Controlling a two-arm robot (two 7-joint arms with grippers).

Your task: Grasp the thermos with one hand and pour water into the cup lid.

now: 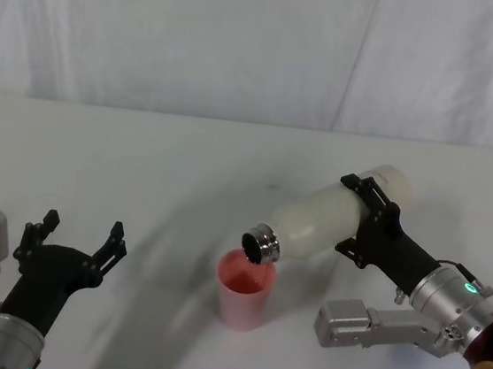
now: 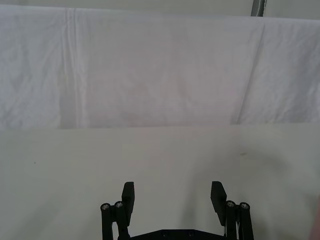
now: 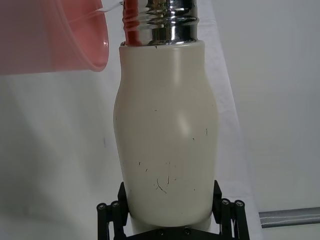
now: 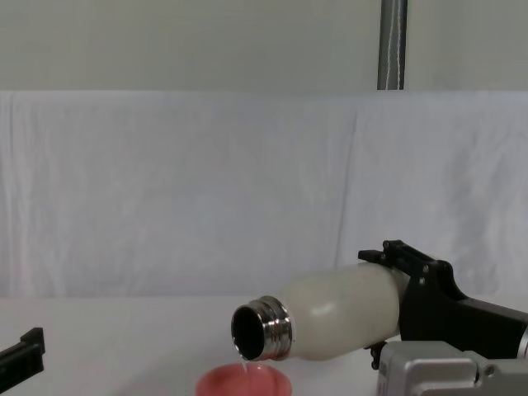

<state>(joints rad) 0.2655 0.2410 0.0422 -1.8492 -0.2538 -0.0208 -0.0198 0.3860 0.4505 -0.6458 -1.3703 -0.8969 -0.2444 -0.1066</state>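
Observation:
The cream-white thermos [image 1: 332, 219] is tipped nearly horizontal, its steel neck [image 1: 262, 244] hanging over the rim of the pink cup lid [image 1: 244, 288]. My right gripper [image 1: 368, 223] is shut on the thermos's lower body. From the chest view, the thermos [image 4: 338, 312] has its open mouth just above the cup lid [image 4: 244, 383], and a thin stream of water falls into the cup lid. The right wrist view has the thermos [image 3: 167, 135] held between the fingers [image 3: 109, 216], with the cup lid [image 3: 55, 37] to the left of the neck. My left gripper [image 1: 79, 235] stands open at the near left, holding nothing.
The white table [image 1: 142, 164] runs back to a white cloth backdrop [image 1: 245, 42]. A grey metal housing [image 1: 364, 327] of the right arm sits low beside the cup lid. A metal pole [image 4: 392, 45] stands behind the backdrop.

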